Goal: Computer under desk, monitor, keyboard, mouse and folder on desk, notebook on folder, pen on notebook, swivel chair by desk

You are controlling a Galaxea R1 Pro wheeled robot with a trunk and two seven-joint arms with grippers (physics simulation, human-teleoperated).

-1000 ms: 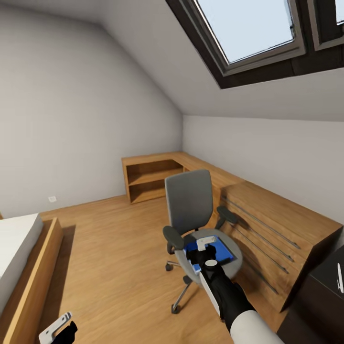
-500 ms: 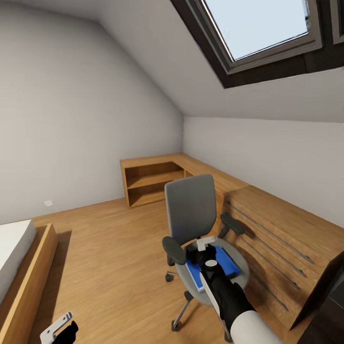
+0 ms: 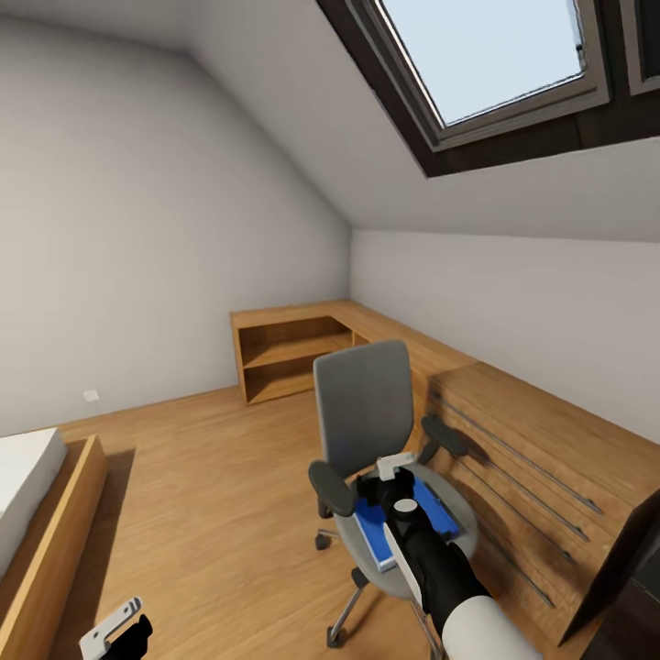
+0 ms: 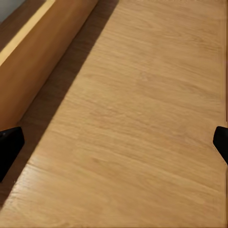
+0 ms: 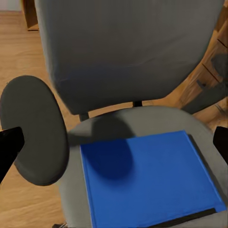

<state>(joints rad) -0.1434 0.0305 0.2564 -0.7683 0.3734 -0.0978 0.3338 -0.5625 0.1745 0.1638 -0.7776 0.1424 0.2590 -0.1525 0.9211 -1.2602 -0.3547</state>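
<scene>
Grey walls and a sloped ceiling with a dark-framed skylight (image 3: 495,64) are enclosing the bedroom, and light wood plank flooring (image 3: 220,495) is running from a wood-framed bed (image 3: 41,513) at nine o'clock in the head view to a long light wooden dresser (image 3: 513,440) at three o'clock. At about five o'clock the grey upholstered swivel chair with black armrests (image 3: 367,431) is standing just beside that dresser, and the flat bright blue rectangular folder (image 5: 147,180) is lying flat on its seat, with what looks like a thin dark edge showing beneath its near side. The right gripper (image 3: 396,469) is hanging just above the folder, not touching it; in the right wrist view its black fingertips (image 5: 9,147) are sitting at opposite edges of the picture, so the jaws are standing wide apart and holding nothing. The left gripper (image 3: 112,631) is hanging low at seven o'clock over bare floor, its jaws likewise spread and empty. Judging by this, the folder step is only being approached: the folder is waiting unlifted on the chair, the chair is not yet positioned, and the state of the other items cannot be judged from here.
</scene>
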